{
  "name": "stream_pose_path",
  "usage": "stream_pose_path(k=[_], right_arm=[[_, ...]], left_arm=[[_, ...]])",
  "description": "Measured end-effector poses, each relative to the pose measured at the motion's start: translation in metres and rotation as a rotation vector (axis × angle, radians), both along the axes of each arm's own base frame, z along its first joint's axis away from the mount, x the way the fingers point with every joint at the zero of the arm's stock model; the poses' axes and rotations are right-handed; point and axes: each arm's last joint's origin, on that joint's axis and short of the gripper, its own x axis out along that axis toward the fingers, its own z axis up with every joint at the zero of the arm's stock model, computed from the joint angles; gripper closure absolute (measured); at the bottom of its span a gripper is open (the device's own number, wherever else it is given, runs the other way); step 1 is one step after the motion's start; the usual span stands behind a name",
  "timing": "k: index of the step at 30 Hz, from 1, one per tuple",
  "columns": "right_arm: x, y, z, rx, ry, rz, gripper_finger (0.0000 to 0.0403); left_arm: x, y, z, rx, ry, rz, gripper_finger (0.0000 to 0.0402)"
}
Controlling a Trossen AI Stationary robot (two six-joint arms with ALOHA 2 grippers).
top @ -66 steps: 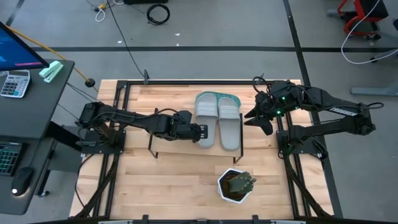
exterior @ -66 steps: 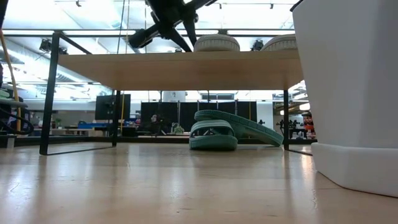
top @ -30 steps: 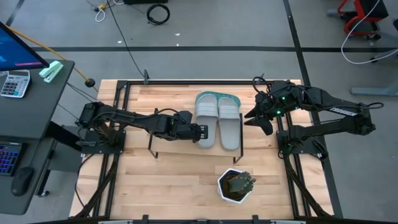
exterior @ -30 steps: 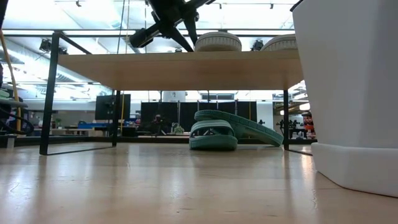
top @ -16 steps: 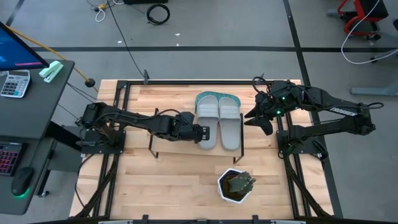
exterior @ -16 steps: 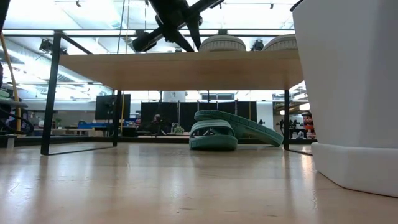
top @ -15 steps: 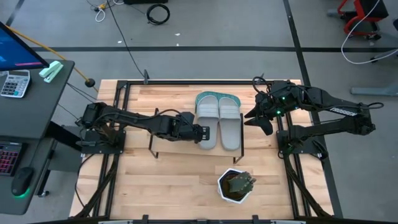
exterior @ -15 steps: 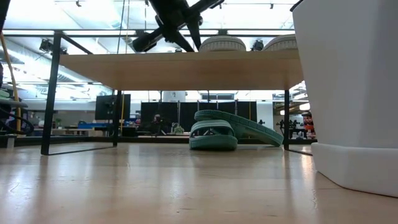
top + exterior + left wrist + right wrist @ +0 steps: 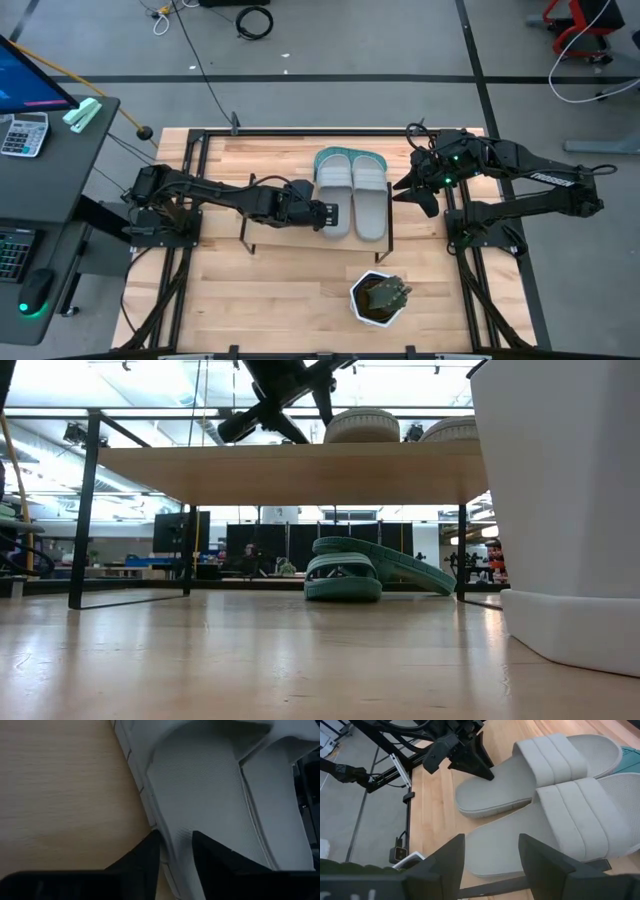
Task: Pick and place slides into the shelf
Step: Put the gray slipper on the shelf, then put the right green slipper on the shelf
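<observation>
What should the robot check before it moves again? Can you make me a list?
1. Both grey slides lie flat on the shelf: ok.
2. Left pincer is let go of the nearer grey slide: open at its edge, contact cannot tell.
3. Teal slides are shelved: not ok, on the table below.
4. Right pincer is open and apart from the slides: ok.
5. White plant pot is out of the way: ok.
</observation>
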Motion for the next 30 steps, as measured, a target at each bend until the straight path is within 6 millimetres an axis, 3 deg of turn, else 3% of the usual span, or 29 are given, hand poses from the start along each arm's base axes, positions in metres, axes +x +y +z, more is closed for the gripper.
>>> stream_pose_path(k=[16, 22, 30], right_arm=[[0.0, 0.001, 0.0, 0.021, -0.001, 0.012, 0.021], [0.0, 0.001, 0.0, 0.023, 0.003, 0.013, 0.021], [-0.001, 0.001, -0.001, 0.029, 0.017, 0.009, 0.021]], left_arm=[[-0.001, -0.006, 0.0, 0.019, 0.012, -0.033, 0.0228], [-0.007, -0.012, 0.0, 0.035, 0.058, -0.055, 0.0243], [-0.029, -0.012, 0.02, 0.113, 0.071, -0.021, 0.0274]])
